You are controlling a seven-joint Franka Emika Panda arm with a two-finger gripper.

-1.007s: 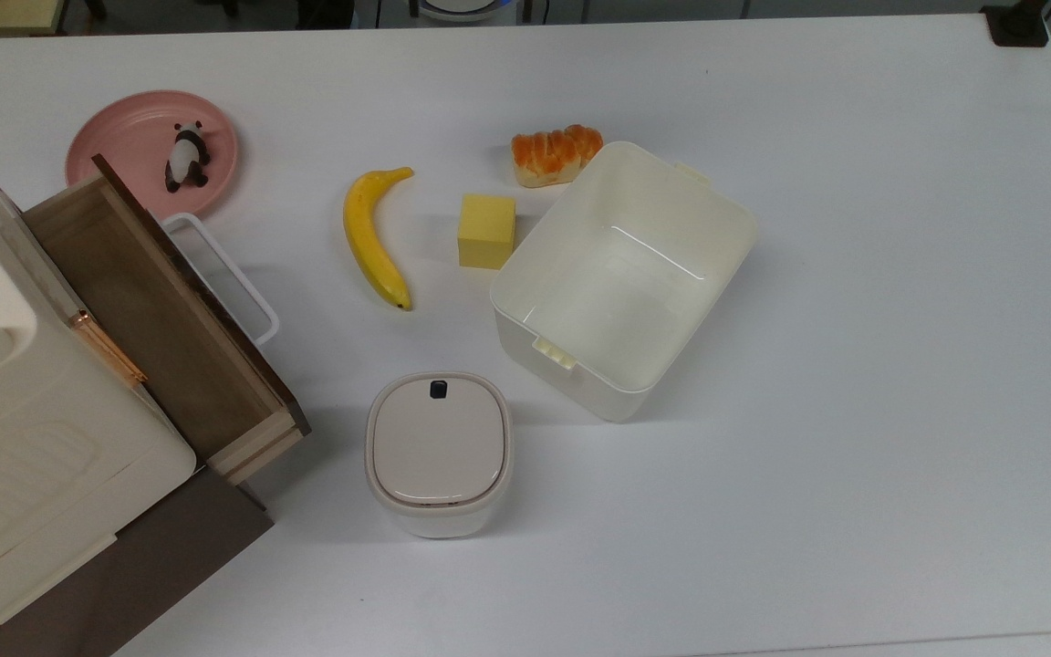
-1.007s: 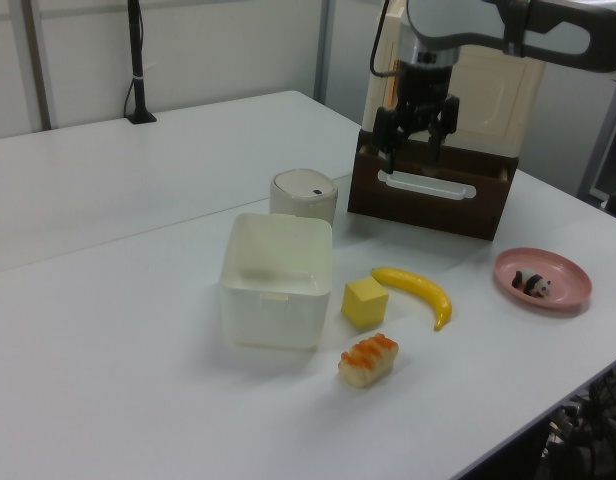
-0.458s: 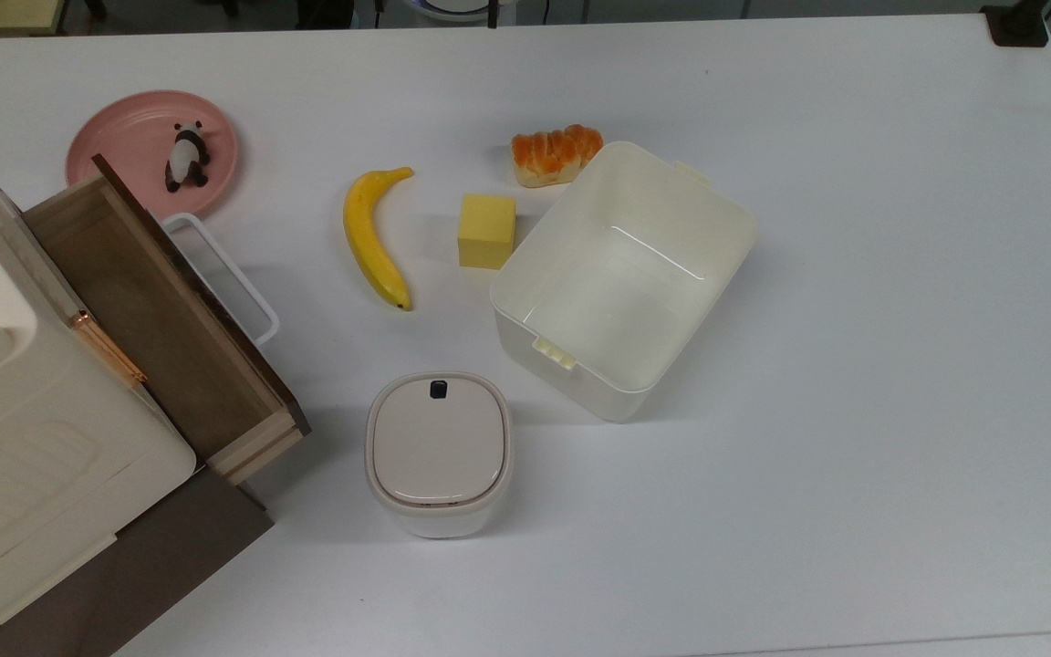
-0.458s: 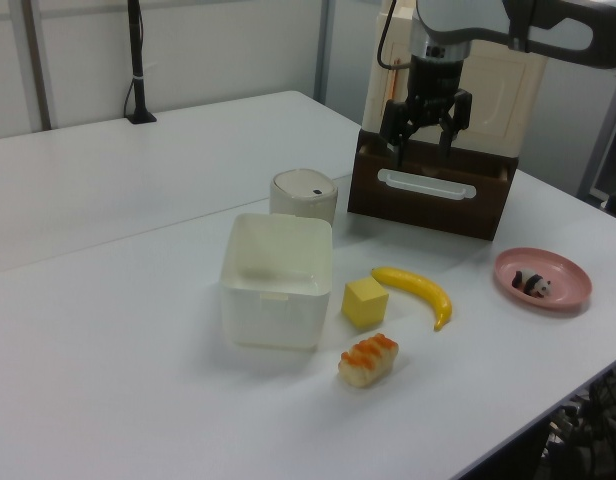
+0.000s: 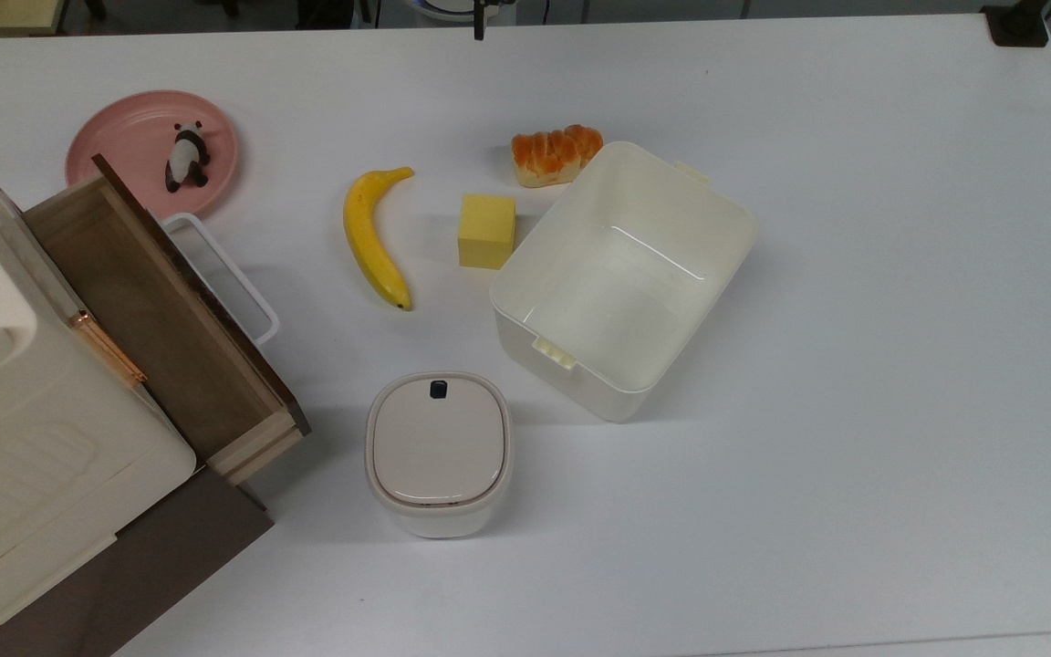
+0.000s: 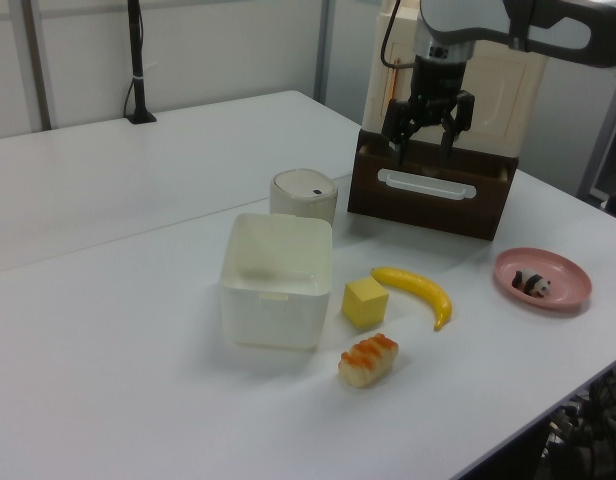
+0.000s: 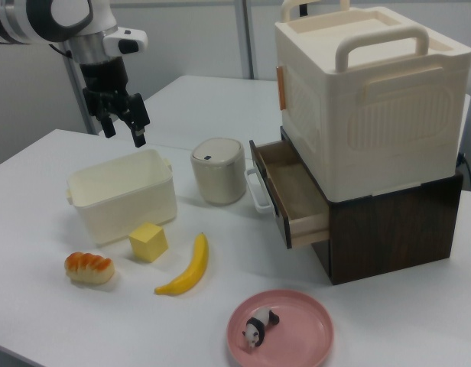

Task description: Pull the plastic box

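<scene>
The plastic box [image 5: 621, 306] is a cream-white open tub with nothing in it, standing at an angle in the middle of the table [image 5: 900, 319]; it is also seen as the plastic box [image 6: 276, 285] and the plastic box [image 7: 125, 197]. My gripper [image 7: 124, 134] hangs open in the air with nothing between its fingers, above and behind the box's far rim in the right view, well apart from it. In the left view the gripper [image 6: 424, 146] appears high up, in front of the brown drawer unit [image 6: 428, 200].
Beside the box lie a yellow cube [image 5: 487, 231], a bread roll [image 5: 555, 153] and a banana [image 5: 373, 239]. A small white bin [image 5: 439, 453] with a beige lid stands near it. An open drawer [image 5: 156, 310] under a big white case [image 7: 369, 99], and a pink plate [image 5: 129, 137] with a panda figure.
The gripper has shifted a little toward the left view's right, staying open. The plastic box and the other items have not moved.
</scene>
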